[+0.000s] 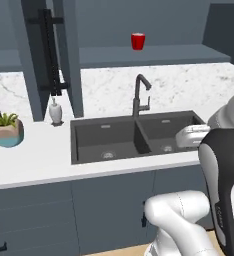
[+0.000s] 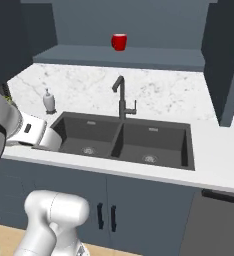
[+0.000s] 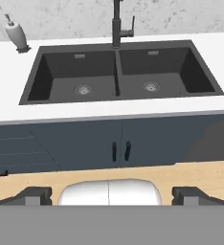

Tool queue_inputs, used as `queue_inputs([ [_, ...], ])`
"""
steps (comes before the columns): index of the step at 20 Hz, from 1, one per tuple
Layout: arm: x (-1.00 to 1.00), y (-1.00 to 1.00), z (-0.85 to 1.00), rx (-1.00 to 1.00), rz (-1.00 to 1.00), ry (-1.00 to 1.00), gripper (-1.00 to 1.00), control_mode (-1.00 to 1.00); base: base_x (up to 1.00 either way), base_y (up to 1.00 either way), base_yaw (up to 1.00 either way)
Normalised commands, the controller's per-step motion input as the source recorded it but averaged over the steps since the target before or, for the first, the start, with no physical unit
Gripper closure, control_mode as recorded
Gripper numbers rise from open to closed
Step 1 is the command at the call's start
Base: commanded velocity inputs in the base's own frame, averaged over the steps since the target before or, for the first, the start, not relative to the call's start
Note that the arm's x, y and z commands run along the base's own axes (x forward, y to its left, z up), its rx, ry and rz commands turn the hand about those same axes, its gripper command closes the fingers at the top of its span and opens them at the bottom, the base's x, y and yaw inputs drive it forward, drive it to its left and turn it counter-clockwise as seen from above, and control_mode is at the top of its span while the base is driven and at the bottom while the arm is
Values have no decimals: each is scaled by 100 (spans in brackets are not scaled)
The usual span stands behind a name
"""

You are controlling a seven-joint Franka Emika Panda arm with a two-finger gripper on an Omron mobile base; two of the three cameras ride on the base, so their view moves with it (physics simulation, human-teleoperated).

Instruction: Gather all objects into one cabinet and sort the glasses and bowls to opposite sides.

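Red against slate-blue, the small cup (image 1: 138, 41) stands upright and alone on the open shelf of the wall cabinet (image 1: 154, 54) above the sink (image 1: 139, 136), a little left of the faucet (image 1: 140, 95) in the left base view. With nothing in hand, the gripper (image 3: 109, 194) hangs back from the counter (image 3: 109, 112), jaws spread wide and released, looking across the floor at the base cabinet doors. This reads as the search or approach step: no bowl is to be seen here, so the next move likely calls for finding and fetching one before bringing it to this shelf. Both basins of the sink are bare but for their drains. A soap dispenser (image 1: 55, 111) stands on the counter left of the sink, and a plant pot (image 1: 7, 131) farther left holds a green plant.
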Motion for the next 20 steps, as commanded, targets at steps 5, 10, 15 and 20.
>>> queue_inputs([
  [5,0,0,0,0,0,0,-100,100,40,15,-11],
  [10,0,0,0,0,0,0,-100,100,47,0,-14],
  [15,0,0,0,0,0,0,-100,100,51,0,-11],
  [20,0,0,0,0,0,0,-100,100,40,0,1],
])
